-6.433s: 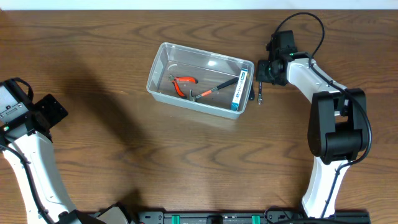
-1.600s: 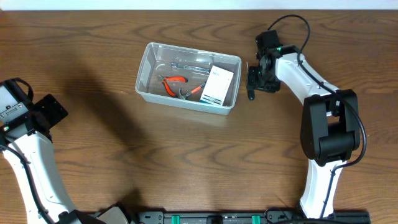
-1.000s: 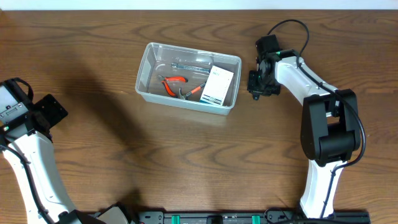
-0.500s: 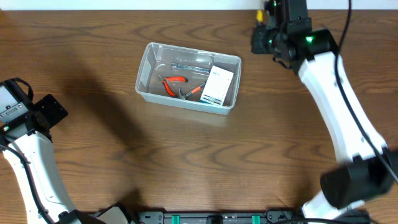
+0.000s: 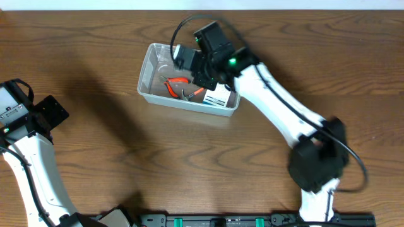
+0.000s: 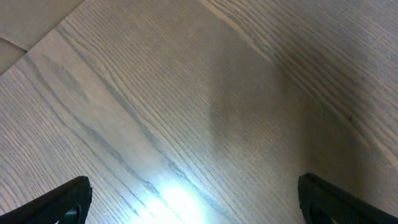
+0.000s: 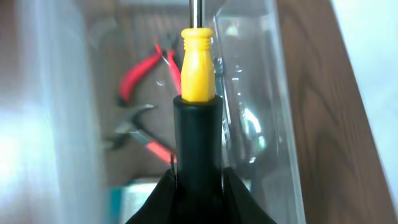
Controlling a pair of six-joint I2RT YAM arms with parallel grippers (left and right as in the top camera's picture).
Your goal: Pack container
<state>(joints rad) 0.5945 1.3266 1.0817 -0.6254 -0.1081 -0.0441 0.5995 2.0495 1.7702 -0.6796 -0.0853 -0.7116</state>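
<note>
The right gripper (image 7: 198, 186) pinches the black handle of a screwdriver (image 7: 198, 68), yellow collar and steel shaft pointing away from the wrist. Half a second ago this arm was up at the table's far edge, right of the container (image 5: 146, 70); now it has swung across and hangs over the bin's far side. Below sit red pliers (image 7: 140, 71), a hammer-like tool (image 7: 134, 127) and the blue-and-white box (image 5: 216, 98). The screwdriver looks like the last loose item, so releasing it should about finish the packing. The left gripper (image 6: 196, 196) sits spread over bare table (image 5: 189, 164), well apart.
</note>
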